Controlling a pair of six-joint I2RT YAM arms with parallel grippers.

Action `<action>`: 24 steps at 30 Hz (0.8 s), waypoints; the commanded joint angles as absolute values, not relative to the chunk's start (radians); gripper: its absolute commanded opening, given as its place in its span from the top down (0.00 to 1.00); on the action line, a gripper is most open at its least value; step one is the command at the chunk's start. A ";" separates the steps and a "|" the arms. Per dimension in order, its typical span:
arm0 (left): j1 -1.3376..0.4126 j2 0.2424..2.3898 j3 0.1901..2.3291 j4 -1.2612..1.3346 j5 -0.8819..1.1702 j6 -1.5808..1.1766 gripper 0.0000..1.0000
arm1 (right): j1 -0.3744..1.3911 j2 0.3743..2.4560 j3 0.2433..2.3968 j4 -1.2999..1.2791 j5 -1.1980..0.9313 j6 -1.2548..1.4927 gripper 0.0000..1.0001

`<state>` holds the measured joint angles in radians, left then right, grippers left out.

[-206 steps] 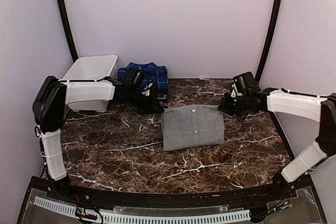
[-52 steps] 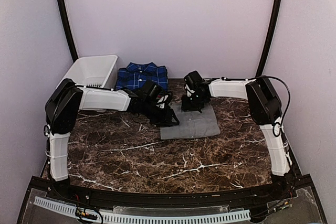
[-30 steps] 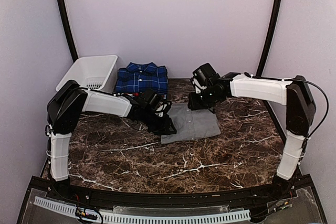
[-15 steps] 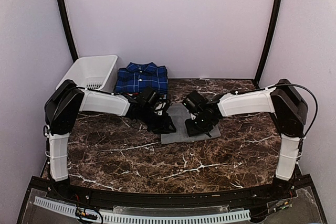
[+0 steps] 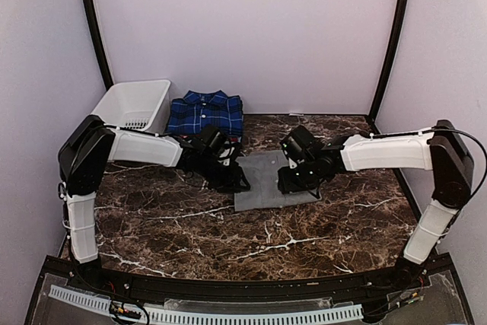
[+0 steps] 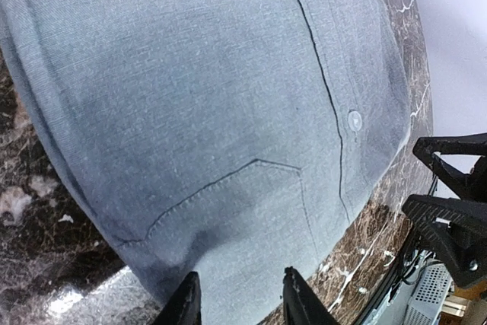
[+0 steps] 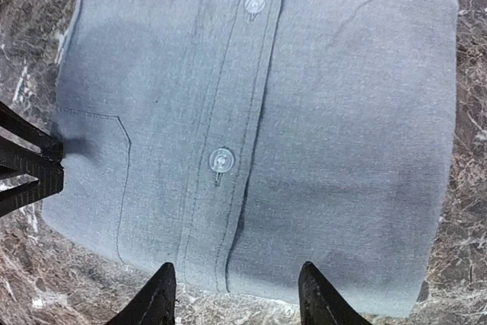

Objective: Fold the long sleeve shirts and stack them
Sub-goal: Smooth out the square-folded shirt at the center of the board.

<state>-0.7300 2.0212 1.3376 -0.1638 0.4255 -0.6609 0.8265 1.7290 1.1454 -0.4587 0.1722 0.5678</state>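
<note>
Grey woven cloth, the folded grey shirt lies as a flat rectangle at the centre of the brown marble-patterned table. We see clear round buttons on its placket and a stitched pointed pocket. The left gripper hovers over the shirt's 9 o'clock side, its jaws part open and empty. The right gripper, at 3 o'clock, stands with jaws spread over the cloth and holds nothing. The folded blue plaid shirt lies at 11 o'clock, with the white plastic basket just beside it.
</note>
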 commanded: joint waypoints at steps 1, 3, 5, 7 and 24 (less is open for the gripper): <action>-0.716 1.932 1.309 -0.178 0.417 -0.663 0.64 | 0.786 1.685 1.078 -0.412 0.154 0.598 0.49; -0.708 1.923 1.300 -0.177 0.416 -0.661 0.64 | 0.772 1.688 1.043 -0.392 0.145 0.601 0.49; -0.699 1.913 1.286 -0.173 0.415 -0.664 0.64 | 0.756 1.690 1.003 -0.364 0.131 0.607 0.49; -0.688 1.906 1.266 -0.156 0.426 -0.673 0.64 | 0.740 1.693 0.959 -0.341 0.113 0.615 0.50; -0.662 1.986 1.225 -0.062 0.390 -0.775 0.58 | 0.735 1.501 0.875 -0.361 0.095 0.641 0.50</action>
